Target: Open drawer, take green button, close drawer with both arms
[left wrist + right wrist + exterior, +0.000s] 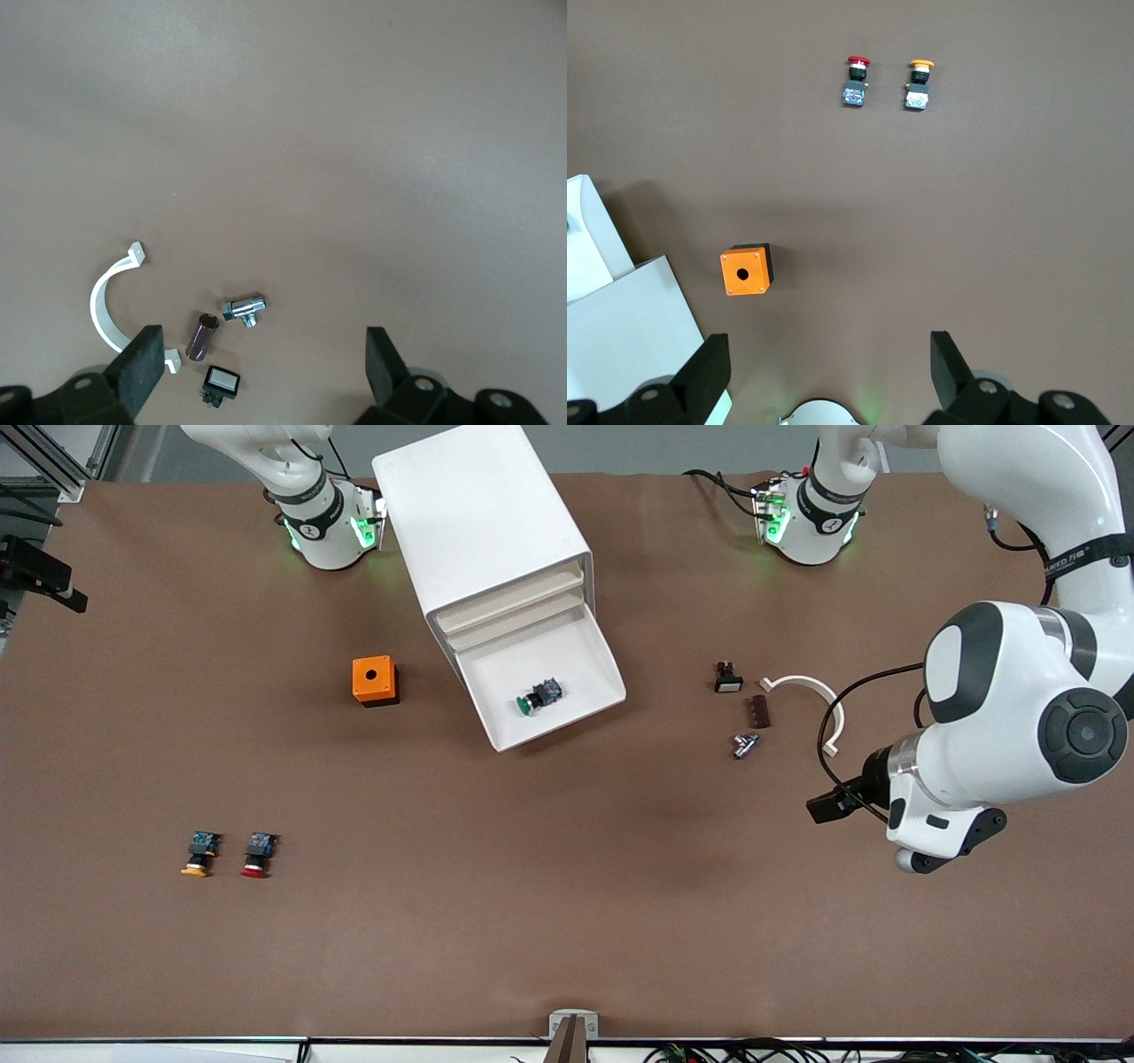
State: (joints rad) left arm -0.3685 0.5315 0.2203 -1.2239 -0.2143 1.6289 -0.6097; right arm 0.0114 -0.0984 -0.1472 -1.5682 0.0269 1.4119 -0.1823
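The drawer (551, 682) stands pulled out of the white cabinet (483, 531), the green button (539, 696) lying inside it. The left tool (264, 367) hangs spread wide over bare tabletop (567, 886); the right tool (829, 370), equally wide, waits high above the table.

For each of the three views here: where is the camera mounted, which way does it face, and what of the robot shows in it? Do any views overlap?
Front view: high across the table, facing both bases; shows the open drawer holding the button, and the left arm's wrist.
Left wrist view: looks down past the open left gripper at the white clip and small parts.
Right wrist view: looks down past the open right gripper at the orange box and cabinet.
Shared: front and right wrist views both show the orange box.
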